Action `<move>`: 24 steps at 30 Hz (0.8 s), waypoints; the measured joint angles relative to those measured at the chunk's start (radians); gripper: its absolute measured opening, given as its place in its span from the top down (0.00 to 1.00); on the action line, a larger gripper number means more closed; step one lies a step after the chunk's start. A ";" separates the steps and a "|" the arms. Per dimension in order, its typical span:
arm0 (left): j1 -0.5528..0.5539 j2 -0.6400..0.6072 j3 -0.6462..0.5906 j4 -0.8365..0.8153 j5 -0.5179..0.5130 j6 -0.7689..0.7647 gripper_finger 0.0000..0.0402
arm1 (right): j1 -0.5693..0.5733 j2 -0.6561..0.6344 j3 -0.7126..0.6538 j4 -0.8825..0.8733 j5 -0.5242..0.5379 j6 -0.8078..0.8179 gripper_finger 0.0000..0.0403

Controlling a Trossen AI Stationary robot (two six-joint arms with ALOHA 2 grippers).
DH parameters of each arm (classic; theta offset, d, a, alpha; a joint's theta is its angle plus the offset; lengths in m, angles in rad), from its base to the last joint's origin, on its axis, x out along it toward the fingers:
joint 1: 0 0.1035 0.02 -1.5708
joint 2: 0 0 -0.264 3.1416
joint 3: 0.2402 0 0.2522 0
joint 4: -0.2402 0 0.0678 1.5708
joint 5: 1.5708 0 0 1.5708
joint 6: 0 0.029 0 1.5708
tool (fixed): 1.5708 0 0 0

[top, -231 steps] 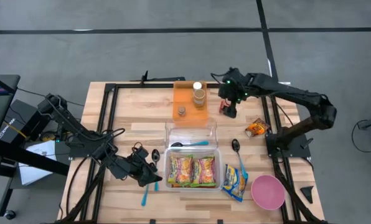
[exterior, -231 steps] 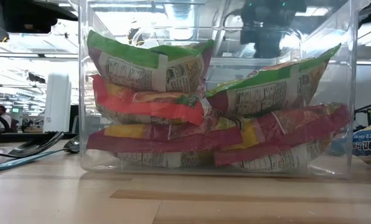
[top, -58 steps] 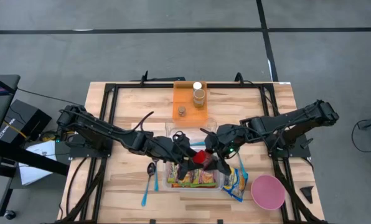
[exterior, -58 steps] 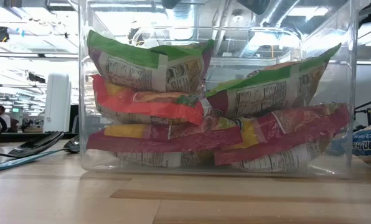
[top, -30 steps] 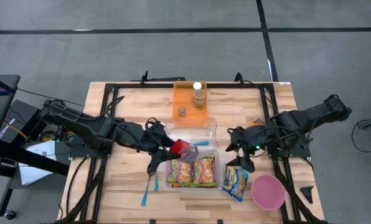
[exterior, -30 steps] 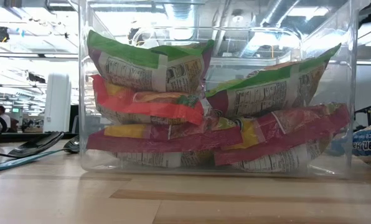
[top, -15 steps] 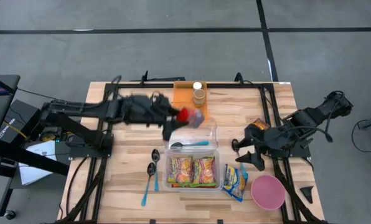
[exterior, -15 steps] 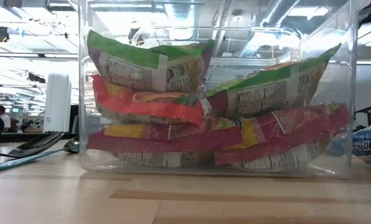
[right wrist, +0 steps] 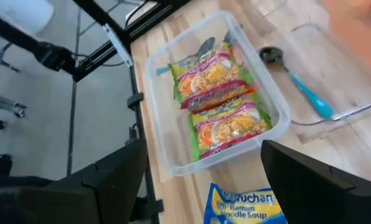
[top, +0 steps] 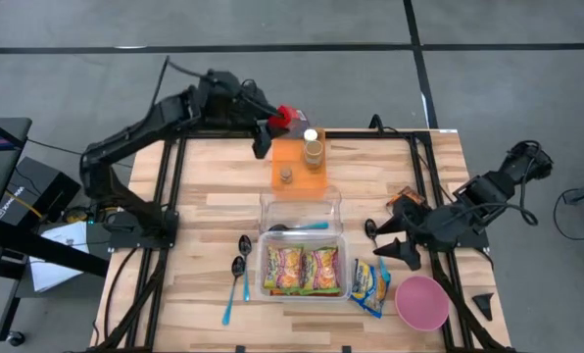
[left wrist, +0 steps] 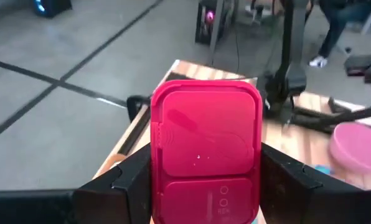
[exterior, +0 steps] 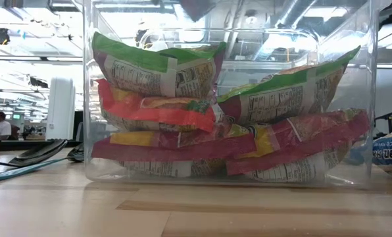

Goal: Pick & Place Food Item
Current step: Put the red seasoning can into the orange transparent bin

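Item, red food box: your left gripper, clamped on it, had swung it from over the noodle bin to the orange tray's far edge, placement pending, while your right gripper waited spread, empty.

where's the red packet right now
In the high view the red packet is held in the left hand above the table's far edge, at the far left corner of the orange tray, beyond its small jar.
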 joint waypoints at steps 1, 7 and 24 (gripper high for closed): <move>0.018 0.014 0.022 -0.025 0.015 0.019 0.48 | 0.009 0.000 0.000 -0.001 0.021 0.007 0.23; 0.080 0.131 0.089 -0.195 0.052 0.162 0.48 | 0.046 -0.001 0.000 0.001 0.101 0.034 0.23; 0.100 0.408 0.157 -0.345 -0.051 0.546 0.48 | 0.045 -0.002 0.000 0.018 0.150 0.110 0.23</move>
